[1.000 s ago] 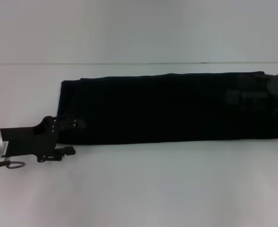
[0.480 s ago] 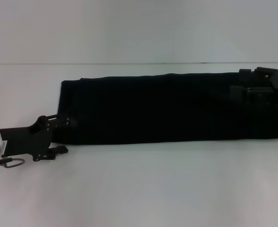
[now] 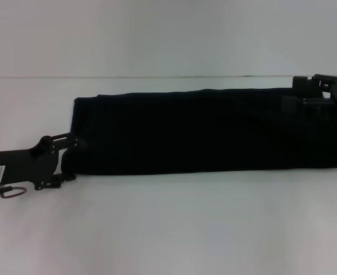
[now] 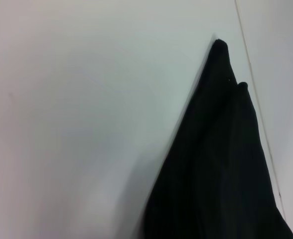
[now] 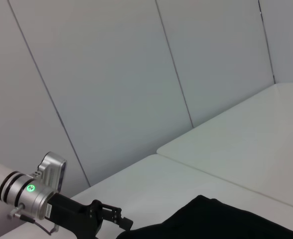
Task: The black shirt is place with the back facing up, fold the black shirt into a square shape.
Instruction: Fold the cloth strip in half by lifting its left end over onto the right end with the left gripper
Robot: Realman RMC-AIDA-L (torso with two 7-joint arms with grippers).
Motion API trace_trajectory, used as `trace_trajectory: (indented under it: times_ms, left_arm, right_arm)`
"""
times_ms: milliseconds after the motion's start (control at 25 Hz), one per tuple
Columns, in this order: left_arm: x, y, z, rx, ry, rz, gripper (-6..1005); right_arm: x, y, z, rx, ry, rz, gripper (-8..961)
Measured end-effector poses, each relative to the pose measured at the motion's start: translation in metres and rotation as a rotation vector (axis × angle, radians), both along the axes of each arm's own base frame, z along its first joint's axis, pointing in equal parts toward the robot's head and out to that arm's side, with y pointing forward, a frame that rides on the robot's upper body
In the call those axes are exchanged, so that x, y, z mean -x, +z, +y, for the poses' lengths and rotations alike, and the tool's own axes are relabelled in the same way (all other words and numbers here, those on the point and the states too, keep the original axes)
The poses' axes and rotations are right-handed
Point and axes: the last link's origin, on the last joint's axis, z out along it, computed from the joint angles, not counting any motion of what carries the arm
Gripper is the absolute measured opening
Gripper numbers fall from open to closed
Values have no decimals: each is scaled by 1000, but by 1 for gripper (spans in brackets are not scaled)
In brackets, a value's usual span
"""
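Left gripper slid outward | left gripper [image 3: 71,160] open, straddling black shirt [image 3: 203,130] end | right gripper [image 3: 320,91] can't tell | next probably pinch, fold across

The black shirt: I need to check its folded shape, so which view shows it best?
The head view: the black shirt lies there as one long band across the table. The left wrist view shows only one tapering end, the right wrist view only an edge.
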Motion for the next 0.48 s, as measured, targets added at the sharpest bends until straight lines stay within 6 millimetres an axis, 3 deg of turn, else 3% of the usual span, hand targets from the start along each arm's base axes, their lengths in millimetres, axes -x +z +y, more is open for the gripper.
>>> trace_trajectory:
  times_ms: [480]
  left_arm:
    - [2,0,0,8,1,22,878]
  right_arm:
    - [1,1,1,-9,0,10,945]
